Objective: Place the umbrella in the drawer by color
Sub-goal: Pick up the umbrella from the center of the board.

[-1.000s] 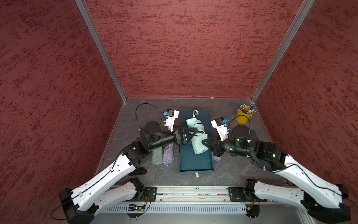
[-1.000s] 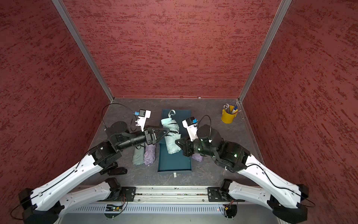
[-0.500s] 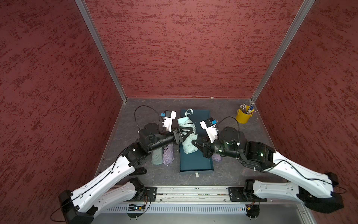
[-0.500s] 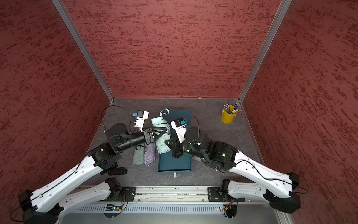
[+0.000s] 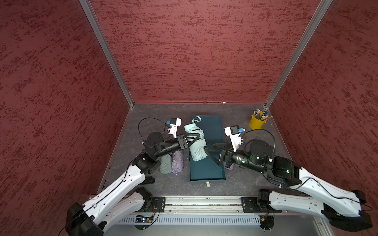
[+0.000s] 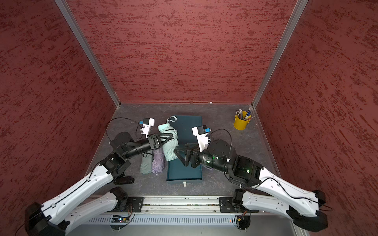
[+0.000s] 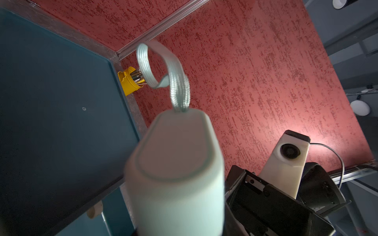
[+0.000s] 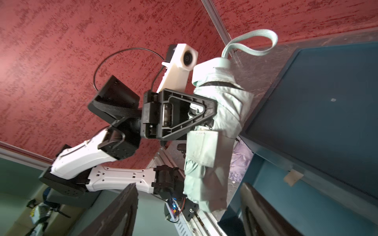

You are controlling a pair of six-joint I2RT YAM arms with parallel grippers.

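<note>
The teal drawer (image 5: 212, 130) lies flat just beyond the fingertips of the left gripper (image 5: 196, 137), with one long rim running under them. In both top views its floor is bare, with free room along its length. Back under that gripper's arm, a grey-green umbrella (image 5: 165, 166) and a lilac umbrella (image 5: 177, 163) lie side by side, just outside the drawer's rim. A yellow pen cup (image 5: 256, 123) stands well apart, in the corner past the right gripper (image 5: 209, 147).

The mint umbrella (image 5: 196, 145) sits crosswise in the left gripper over that rim. Its strap end points away from both arms and its canopy end reaches toward the right gripper.

The left gripper's jaws are pressed onto the umbrella's middle, pinching the folded cloth. The right gripper's jaws are spread wide and hold nothing, its fingertips just beside the canopy end; whether they touch it cannot be told
</note>
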